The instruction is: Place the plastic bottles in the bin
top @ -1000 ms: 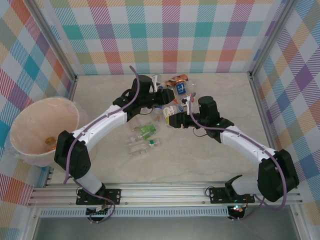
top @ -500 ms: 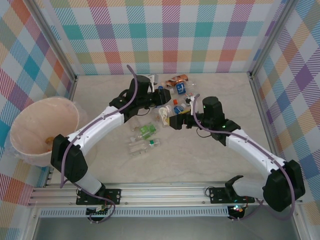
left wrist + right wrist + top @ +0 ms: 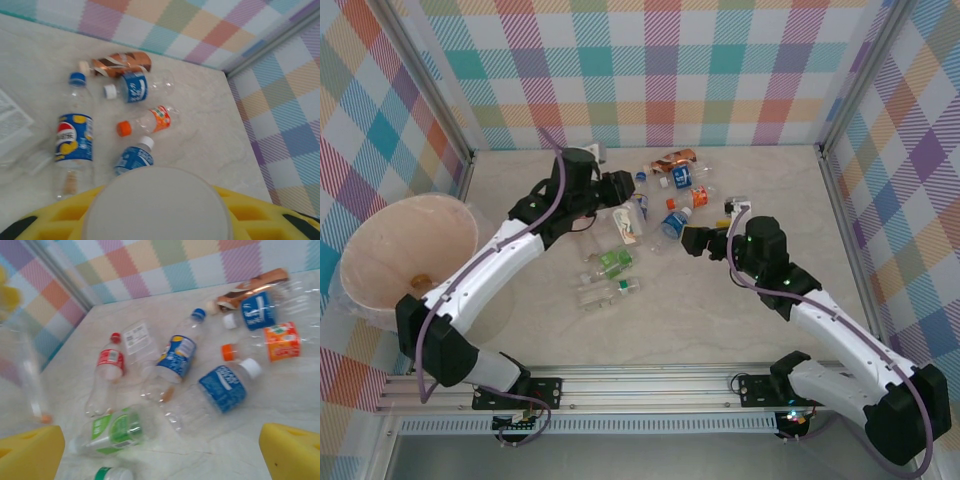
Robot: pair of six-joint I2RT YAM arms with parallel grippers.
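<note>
Ahead, plastic bottles point(image 3: 177, 357) lie beyond the right gripper point(image 3: 161, 452) (jaws apart).

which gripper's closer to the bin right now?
Left. The left gripper, gripping a clear bottle, is right of the bin; the right gripper sits farther right again.

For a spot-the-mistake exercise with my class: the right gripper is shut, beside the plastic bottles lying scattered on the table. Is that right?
Not quite. The right gripper is open, not shut: in the right wrist view its yellow fingers stand wide apart at the lower corners. The plastic bottles do lie scattered on the table beside it.
</note>
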